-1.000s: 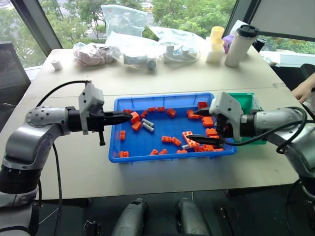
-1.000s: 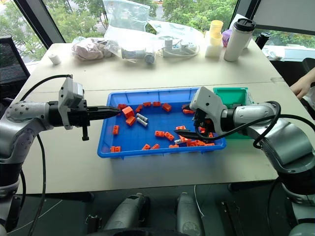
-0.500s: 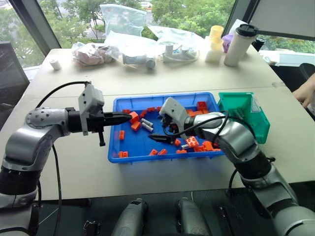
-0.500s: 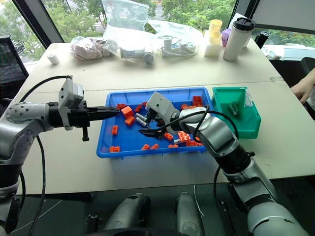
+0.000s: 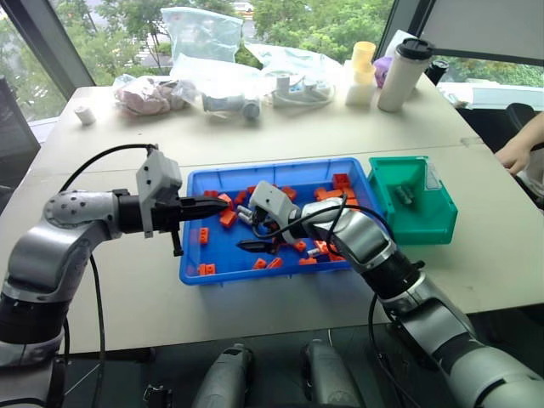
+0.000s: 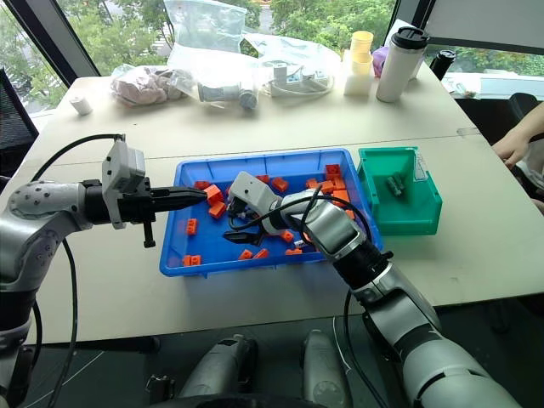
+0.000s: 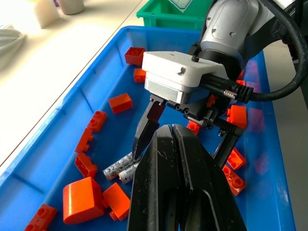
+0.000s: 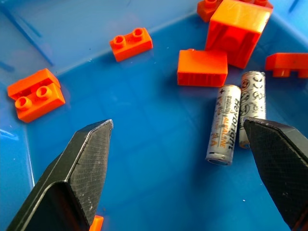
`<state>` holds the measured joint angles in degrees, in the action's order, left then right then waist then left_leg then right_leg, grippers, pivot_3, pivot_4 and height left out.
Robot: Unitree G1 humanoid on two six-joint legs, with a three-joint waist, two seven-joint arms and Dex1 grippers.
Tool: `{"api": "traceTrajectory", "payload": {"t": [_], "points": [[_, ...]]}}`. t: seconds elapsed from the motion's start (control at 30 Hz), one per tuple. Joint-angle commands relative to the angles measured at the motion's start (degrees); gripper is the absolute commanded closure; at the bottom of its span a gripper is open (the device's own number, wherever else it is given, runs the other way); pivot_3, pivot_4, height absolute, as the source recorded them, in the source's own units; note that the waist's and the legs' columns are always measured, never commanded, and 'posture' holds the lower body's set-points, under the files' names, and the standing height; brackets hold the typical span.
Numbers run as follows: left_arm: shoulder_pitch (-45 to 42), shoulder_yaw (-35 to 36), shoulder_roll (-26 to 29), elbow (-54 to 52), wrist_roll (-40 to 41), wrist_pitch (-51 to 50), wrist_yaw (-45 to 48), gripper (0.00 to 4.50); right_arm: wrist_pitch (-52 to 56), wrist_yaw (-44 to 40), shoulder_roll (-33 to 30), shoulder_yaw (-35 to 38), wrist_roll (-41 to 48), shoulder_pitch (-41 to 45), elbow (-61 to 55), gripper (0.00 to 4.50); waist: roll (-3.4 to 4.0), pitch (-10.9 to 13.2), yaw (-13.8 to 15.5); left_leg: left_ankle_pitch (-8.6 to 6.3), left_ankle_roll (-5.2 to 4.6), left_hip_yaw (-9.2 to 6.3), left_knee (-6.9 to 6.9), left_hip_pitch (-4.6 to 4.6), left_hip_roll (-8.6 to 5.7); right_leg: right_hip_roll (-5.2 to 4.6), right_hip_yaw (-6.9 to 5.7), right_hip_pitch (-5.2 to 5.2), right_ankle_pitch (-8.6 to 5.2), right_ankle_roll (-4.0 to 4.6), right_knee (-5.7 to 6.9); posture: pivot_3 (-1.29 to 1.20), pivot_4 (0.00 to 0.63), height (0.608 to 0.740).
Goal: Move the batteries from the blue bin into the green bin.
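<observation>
- On the beige table (image 5: 280, 136) sits the blue bin (image 5: 197, 255), orange bricks (image 5: 287, 192) scattered inside.
- Just right of it, the green bin (image 5: 442, 223), two dark-looking batteries on its floor (image 5: 405, 195).
- Right gripper (image 8: 183, 159) is over the blue bin's left-middle part, slanting down to the left, jaws spread wide, nothing between them.
- Left gripper (image 5: 219, 204) is level over the blue bin's left rim, fingers (image 7: 183, 192) pressed together, empty.
- Two silver batteries (image 8: 236, 120) lie side by side, touching, on the blue bin floor beside the orange bricks; one partly behind the right gripper's finger (image 8: 281, 163).
- Back of table: clear bags (image 5: 204, 51), tall tumbler (image 5: 397, 75), yellow cups (image 5: 360, 73).
- Person's hand (image 5: 516, 153) at far right table edge.
</observation>
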<state>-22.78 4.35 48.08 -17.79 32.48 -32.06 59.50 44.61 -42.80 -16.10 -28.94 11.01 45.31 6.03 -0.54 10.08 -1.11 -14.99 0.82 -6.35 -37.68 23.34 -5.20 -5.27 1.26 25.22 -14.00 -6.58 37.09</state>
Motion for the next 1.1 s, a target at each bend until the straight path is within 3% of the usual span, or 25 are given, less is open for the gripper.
{"api": "traceTrajectory", "payload": {"t": [0.03,0.23,0.27,0.3,0.53,0.63,0.73,0.93,1.1], "points": [[-0.1,2.6,1.0,-1.6,0.3,0.6,-0.5,4.5,-2.0,-1.1,1.6,-0.1,-1.5,1.7,2.4,0.09,0.0,0.0,0.0,0.0,-0.01,0.0,0.0,0.0,0.0,0.0,0.0,0.0,0.0,0.0,0.0,0.0,0.15,0.74],[-0.2,2.6,0.9,-1.0,-0.3,1.1,-0.7,4.5,-2.6,-0.4,4.2,-0.5,-5.1,3.0,8.8,0.09,0.0,0.0,0.0,0.03,0.04,0.0,0.01,-0.01,0.0,0.02,0.0,0.0,0.0,0.0,0.01,0.0,0.15,0.74],[-0.2,2.5,0.8,-0.9,-0.3,1.2,-0.7,4.5,-2.8,-0.3,4.5,-0.5,-5.6,3.1,9.5,0.61,0.0,0.0,0.0,0.06,0.1,0.0,0.01,-0.01,0.01,0.02,0.0,0.01,0.0,0.0,0.02,0.0,0.15,0.74],[-0.1,2.5,0.8,-0.7,-0.5,1.4,-0.7,4.5,-3.2,-0.2,4.6,-0.6,-6.2,3.2,9.8,0.86,0.01,0.0,0.0,0.08,0.14,0.0,0.02,-0.01,0.01,0.02,0.0,0.01,0.0,0.0,0.03,0.0,0.15,0.74],[0.0,2.1,0.2,0.1,-1.3,2.7,-0.7,4.5,-2.8,-1.3,4.3,0.1,-7.3,2.6,7.5,4.38,0.0,0.0,0.0,0.1,0.18,0.0,0.03,-0.01,0.01,0.02,0.01,0.02,0.0,0.0,0.04,0.0,0.15,0.74],[0.0,1.8,-0.1,0.4,-1.5,3.2,-0.6,4.5,-1.0,-1.5,2.6,1.6,-7.0,2.3,3.2,4.43,0.0,0.0,0.1,0.1,0.17,0.0,0.03,-0.01,0.01,0.02,0.01,0.02,0.0,0.0,0.04,0.0,0.15,0.74],[-0.1,1.4,-0.6,0.5,-1.4,3.4,-0.5,4.5,3.6,0.2,-1.8,8.8,-5.5,2.9,-6.8,4.43,0.03,0.0,0.2,0.1,0.16,0.0,0.02,0.02,0.0,0.01,0.01,0.04,0.0,0.0,0.03,0.0,0.15,0.74],[-0.6,-0.2,-2.0,1.1,-1.9,3.9,0.2,4.5,15.4,2.5,-17.2,29.1,-2.2,2.4,-18.9,4.43,0.02,0.0,0.8,-0.01,-0.01,-0.03,0.01,0.07,-0.04,-0.04,-0.04,0.02,0.0,0.0,-0.02,0.0,0.15,0.74],[-1.6,-1.2,-2.5,1.7,-2.1,4.0,0.9,4.5,16.8,1.7,-27.7,35.9,-1.2,-4.5,-19.8,4.43,0.0,0.0,0.3,-0.02,-0.04,0.02,0.12,0.03,0.0,-0.12,-0.03,-0.01,0.0,0.01,-0.07,0.0,0.15,0.74]]}}
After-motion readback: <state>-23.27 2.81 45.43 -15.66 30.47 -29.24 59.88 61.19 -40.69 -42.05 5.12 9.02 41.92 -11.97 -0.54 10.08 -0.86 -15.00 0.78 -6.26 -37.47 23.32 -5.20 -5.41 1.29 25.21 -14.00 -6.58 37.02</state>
